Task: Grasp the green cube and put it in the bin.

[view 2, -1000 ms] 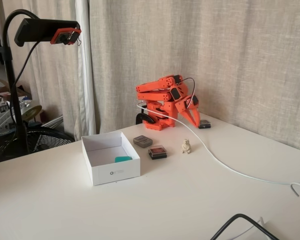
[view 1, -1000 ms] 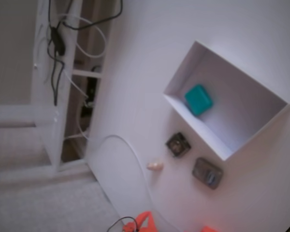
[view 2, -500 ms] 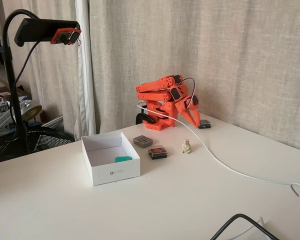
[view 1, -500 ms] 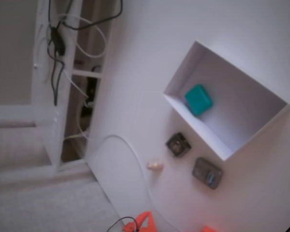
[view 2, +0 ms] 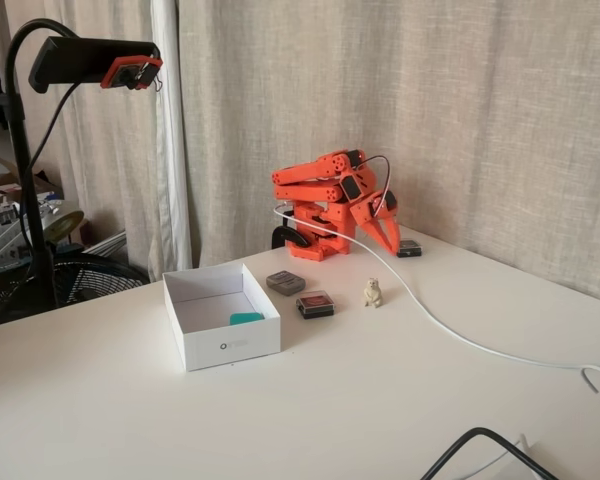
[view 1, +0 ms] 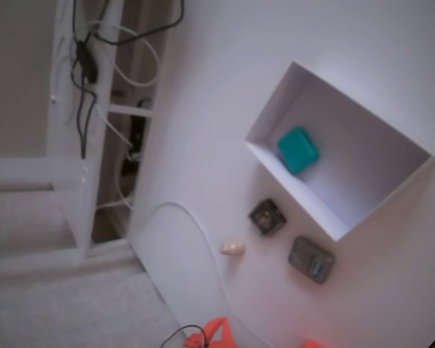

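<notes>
The green cube [view 1: 298, 149] lies inside the bin [view 2: 230, 344]; the folded arm's gripper [view 2: 384, 240] hangs with jaws together.

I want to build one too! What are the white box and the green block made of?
The bin looks like thin matte cardboard: flat, crisp folded walls. The green cube looks like matte plastic or rubber, with rounded corners and no shine; the blur leaves that open.

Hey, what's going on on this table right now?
Nothing is being handled at the moment. The orange arm is folded up at the back of the table, its gripper pointing down and holding nothing. The green cube lies inside the white bin, so the job looks done. Two dark square items and a small figurine sit on the table beside the bin.
</notes>
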